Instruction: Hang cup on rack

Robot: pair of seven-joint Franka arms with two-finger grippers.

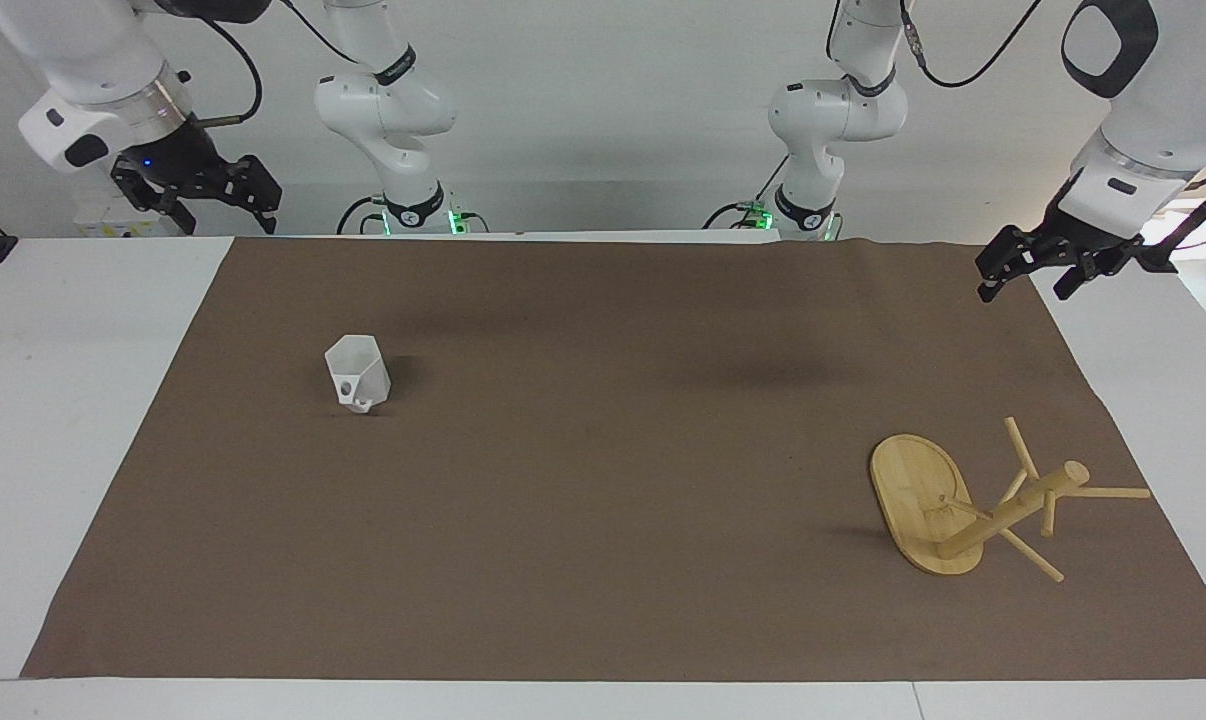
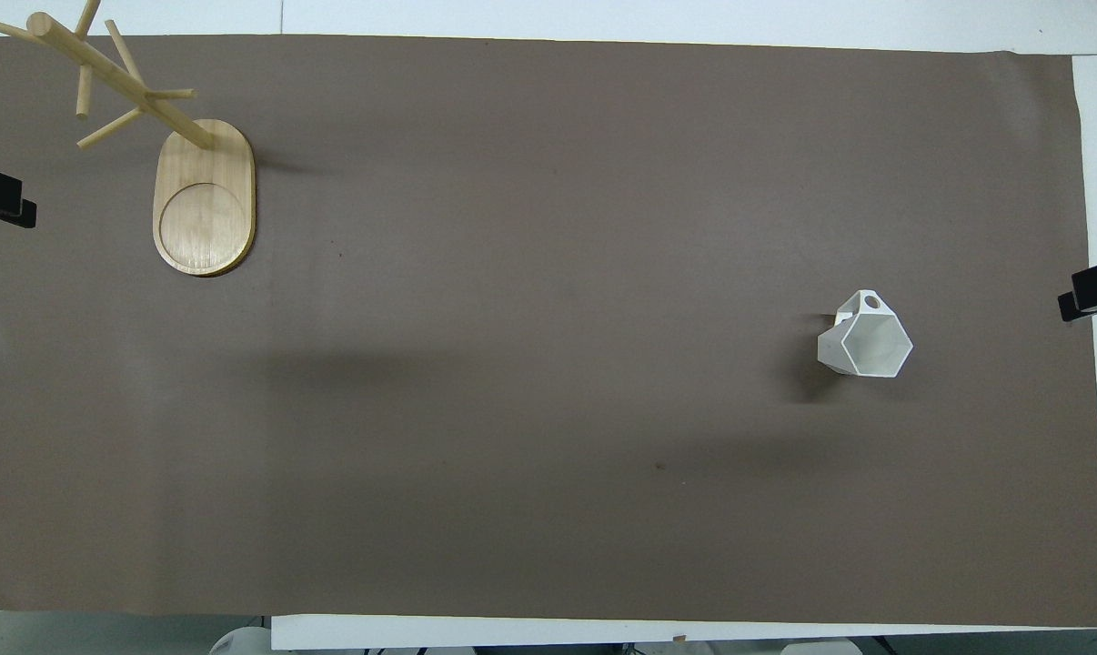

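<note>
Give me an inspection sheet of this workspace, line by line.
Surface: brown cloth over a white table.
Job's things: cup upright toward the right arm's end; rack standing toward the left arm's end, farther from the robots than the cup, pegs bare.
Clutter: nothing seen.
Grippers: right gripper and left gripper raised over the table's ends, both open, empty, waiting.
Cables: black cables along both arms, off the cloth.
Surroundings: plain white wall.
</note>
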